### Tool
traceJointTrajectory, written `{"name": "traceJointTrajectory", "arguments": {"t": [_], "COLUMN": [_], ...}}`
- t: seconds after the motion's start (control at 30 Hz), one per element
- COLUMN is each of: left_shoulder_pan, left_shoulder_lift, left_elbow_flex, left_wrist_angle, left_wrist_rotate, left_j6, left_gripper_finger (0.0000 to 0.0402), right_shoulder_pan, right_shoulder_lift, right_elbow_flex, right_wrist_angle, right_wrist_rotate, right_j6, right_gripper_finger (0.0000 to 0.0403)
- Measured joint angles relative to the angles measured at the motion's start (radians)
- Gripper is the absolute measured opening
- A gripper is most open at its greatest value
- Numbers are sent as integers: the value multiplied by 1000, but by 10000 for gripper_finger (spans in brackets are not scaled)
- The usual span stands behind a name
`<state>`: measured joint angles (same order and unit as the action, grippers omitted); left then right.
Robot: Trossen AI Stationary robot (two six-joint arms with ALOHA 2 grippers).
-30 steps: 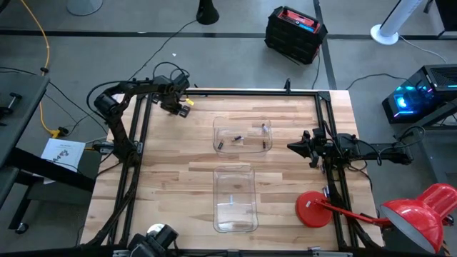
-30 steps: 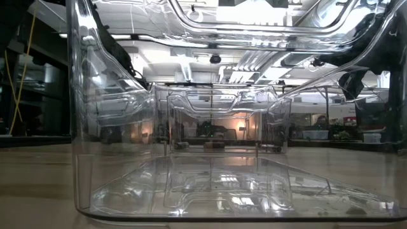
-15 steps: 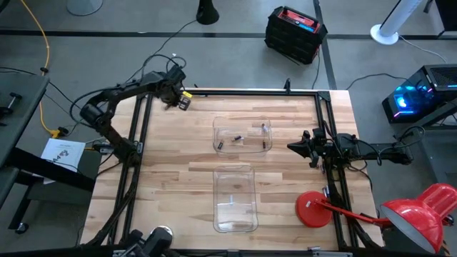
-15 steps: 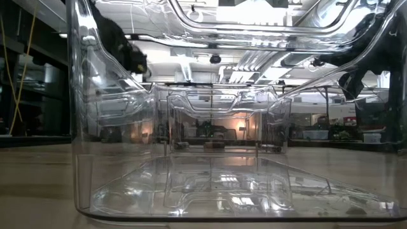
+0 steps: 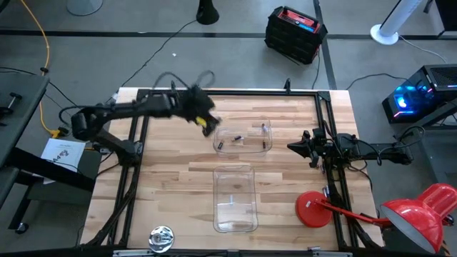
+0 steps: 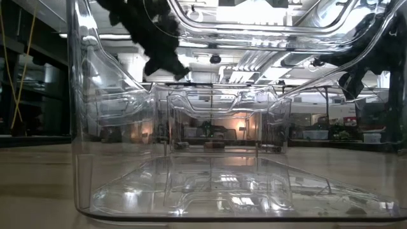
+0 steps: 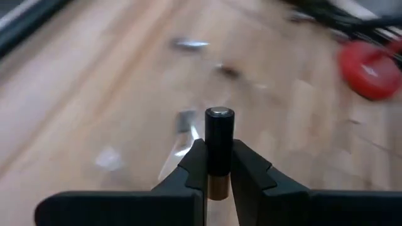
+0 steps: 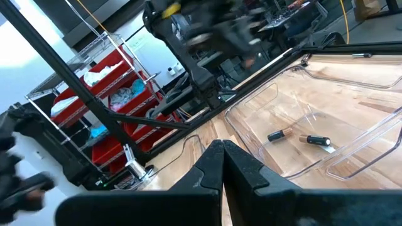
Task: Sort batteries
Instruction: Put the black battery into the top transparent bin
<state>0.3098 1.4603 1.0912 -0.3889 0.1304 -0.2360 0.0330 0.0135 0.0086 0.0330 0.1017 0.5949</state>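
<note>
My left gripper (image 5: 207, 123) (image 7: 219, 154) hangs above the table by the left edge of the far clear tray (image 5: 243, 135), shut on a black battery (image 7: 219, 135) with a copper-coloured end. It also shows high up in the low view (image 6: 162, 60). Several small batteries (image 5: 238, 137) lie on the far tray's floor; two of them (image 8: 279, 135) show in the right wrist view. A second clear tray (image 5: 235, 198) sits nearer, with nothing in it. My right gripper (image 5: 293, 146) (image 8: 221, 157) waits shut at the table's right side. My left gripper pinches the black battery between its two fingertips (image 7: 195, 164), on the part next to the copper-coloured end (image 7: 217, 187). The fingers lie across the battery. Its black body and silvery cap (image 7: 219, 113) stick out past the fingertips. The battery is lifted clear of the table.
A red lamp's round base (image 5: 314, 209) stands at the near right, beside the near tray. A round shiny metal disc (image 5: 161, 235) lies at the near left edge. Bare wood (image 5: 171, 178) spreads left of both trays. A black frame (image 5: 136, 143) borders the table.
My left arm has swung from the table's far left corner toward the right and a little nearer, reaching the far tray's left edge. It has closed. My right arm has kept still.
</note>
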Motion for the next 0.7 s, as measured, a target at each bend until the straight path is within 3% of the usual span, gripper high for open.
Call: {"name": "traceJointTrajectory", "arguments": {"t": [0.13,0.27,0.37,0.47,0.57,0.7], "left_shoulder_pan": [-120,-72,37,176,337,543], "left_shoulder_lift": [26,33,33,32,32,54], "left_elbow_flex": [0,0,33,68,82,69], "left_wrist_angle": [57,-7,-140,-303,-434,-490], "left_wrist_rotate": [-112,-126,-145,-240,-330,-336], "left_j6": [17,4,15,28,13,79], "left_gripper_finger": [59,130,179,213,227,226], "right_shoulder_pan": [0,0,0,0,0,0], "right_shoulder_lift": [0,0,0,0,0,0], "right_elbow_flex": [0,0,0,0,0,0], "right_wrist_angle": [0,0,0,0,0,0], "right_wrist_rotate": [0,0,0,0,0,0], "right_j6": [0,0,0,0,0,0], "right_gripper_finger": [0,0,0,0,0,0]}}
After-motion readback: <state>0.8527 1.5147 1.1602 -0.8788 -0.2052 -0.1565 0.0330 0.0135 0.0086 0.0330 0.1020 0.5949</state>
